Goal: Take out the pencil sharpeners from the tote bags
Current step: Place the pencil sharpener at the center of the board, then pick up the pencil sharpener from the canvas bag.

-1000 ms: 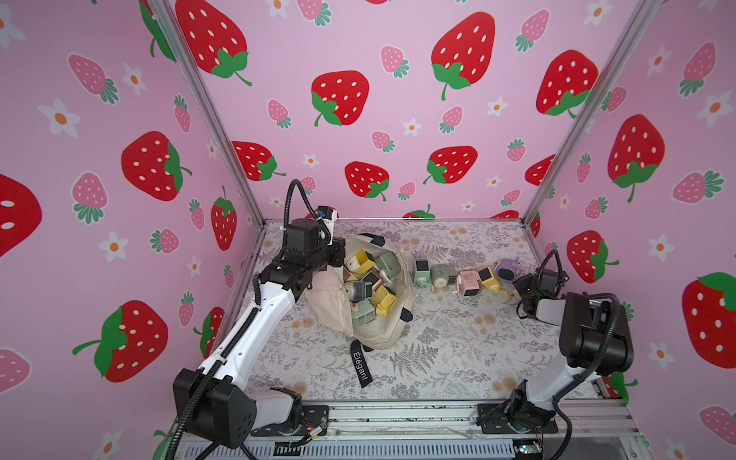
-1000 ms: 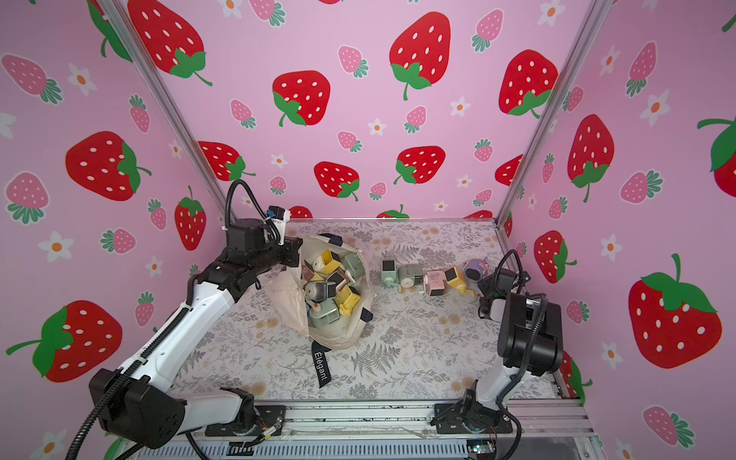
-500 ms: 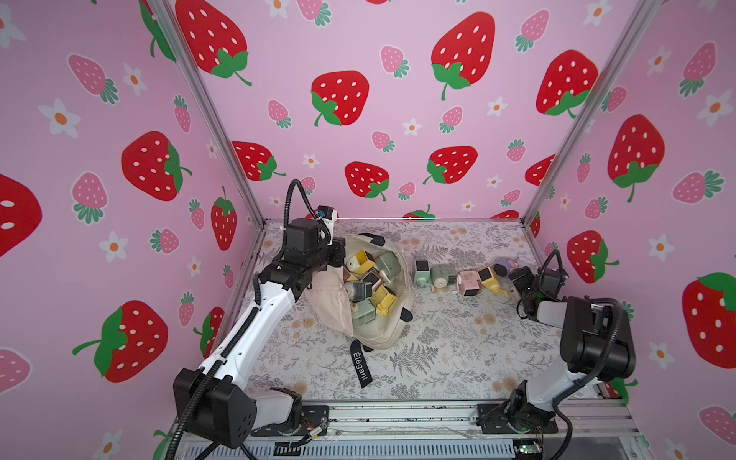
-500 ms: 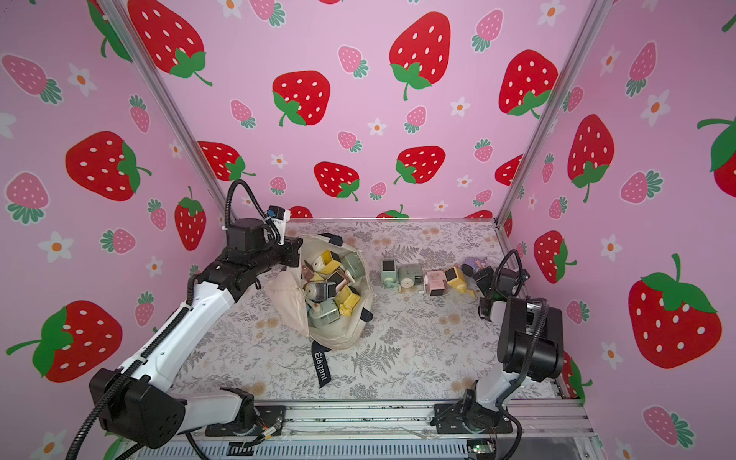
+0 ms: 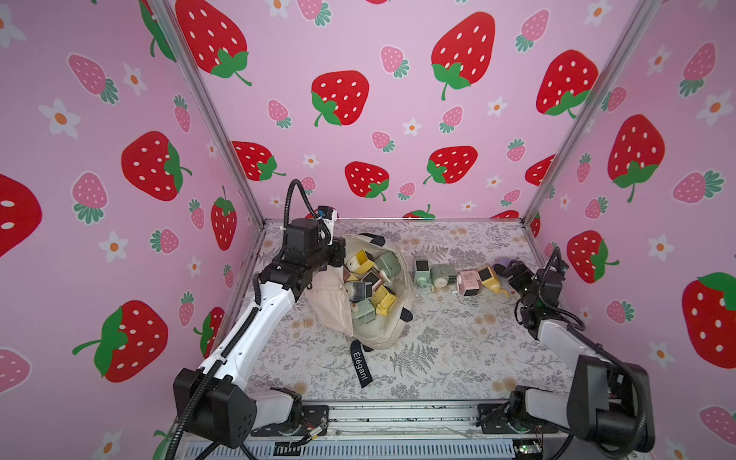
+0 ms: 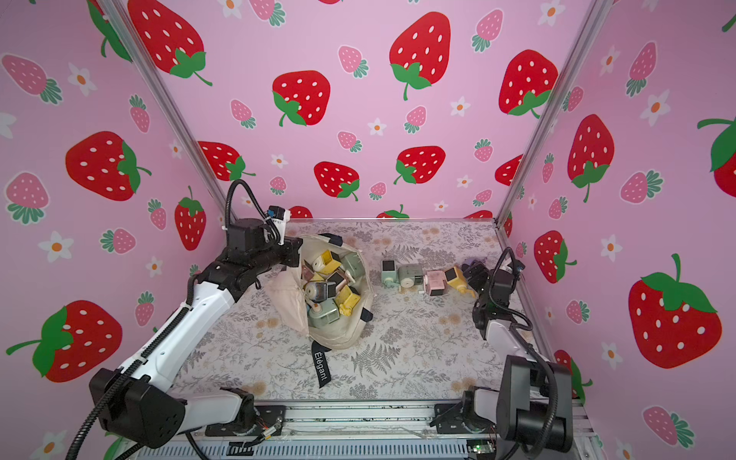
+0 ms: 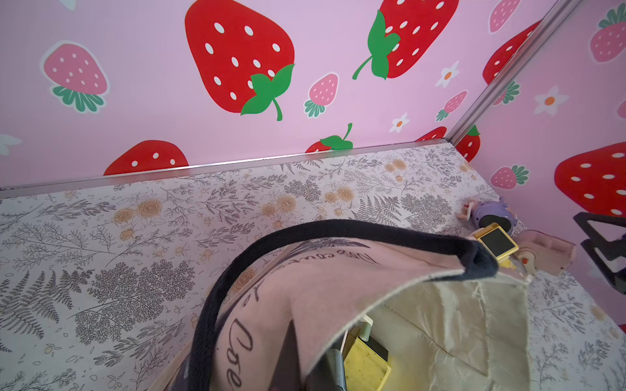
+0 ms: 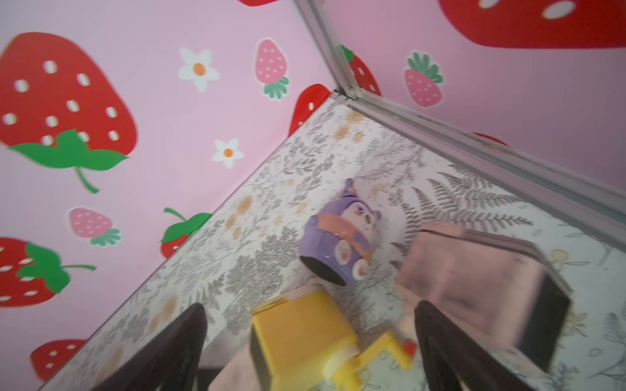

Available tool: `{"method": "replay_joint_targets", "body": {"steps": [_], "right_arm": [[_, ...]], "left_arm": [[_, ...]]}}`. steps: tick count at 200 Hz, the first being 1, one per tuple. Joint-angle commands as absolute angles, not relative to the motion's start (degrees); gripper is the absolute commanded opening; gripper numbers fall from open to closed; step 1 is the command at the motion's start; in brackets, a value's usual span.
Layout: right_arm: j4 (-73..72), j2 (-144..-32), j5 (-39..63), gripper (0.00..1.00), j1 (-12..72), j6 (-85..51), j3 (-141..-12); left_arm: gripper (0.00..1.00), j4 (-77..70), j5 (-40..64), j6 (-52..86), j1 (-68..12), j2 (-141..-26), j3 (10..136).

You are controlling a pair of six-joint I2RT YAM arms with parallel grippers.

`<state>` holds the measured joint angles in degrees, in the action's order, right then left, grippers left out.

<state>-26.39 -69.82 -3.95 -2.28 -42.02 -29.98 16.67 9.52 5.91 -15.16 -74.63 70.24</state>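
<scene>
Cream tote bag [image 5: 327, 304] lying open, pastel pencil sharpeners [image 5: 383, 296] heaped inside, more sharpeners [image 5: 468, 282] rowed beside it

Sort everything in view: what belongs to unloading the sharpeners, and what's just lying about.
Job:
tote bag, rim pinched by the shut left pincer; sharpeners inside it; sharpeners lined up outside it; open right pincer raised to the right of the yellow one.

Lying about:
floral table cover; strawberry walls; purple cartoon-shaped piece, possibly another sharpener.
</scene>
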Motion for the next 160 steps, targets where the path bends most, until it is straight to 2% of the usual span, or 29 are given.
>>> {"method": "replay_joint_targets", "body": {"steps": [1, 54, 110, 160], "right_arm": [[-23.29, -63.47, -5.74, 0.94, 2.02, -36.97, -27.59], [-24.34, -54.59, -4.63, 0.9, 12.76, -34.1, -21.8], [-26.98, -58.86, -0.62, 0.89, 27.28, -28.72, -25.83], [-31.4, -61.53, 1.56, 0.89, 34.15, -25.62, -27.0]], "left_arm": [[0.0, 13.95, 11.07, 5.69, -15.2, -74.09, 73.03], [0.0, 14.02, 11.05, 5.84, -15.16, -74.27, 73.13], [0.0, 14.06, 10.8, 5.64, -15.19, -73.74, 72.78], [0.0, 13.97, 11.03, 5.7, -15.19, -73.72, 72.72]]}}
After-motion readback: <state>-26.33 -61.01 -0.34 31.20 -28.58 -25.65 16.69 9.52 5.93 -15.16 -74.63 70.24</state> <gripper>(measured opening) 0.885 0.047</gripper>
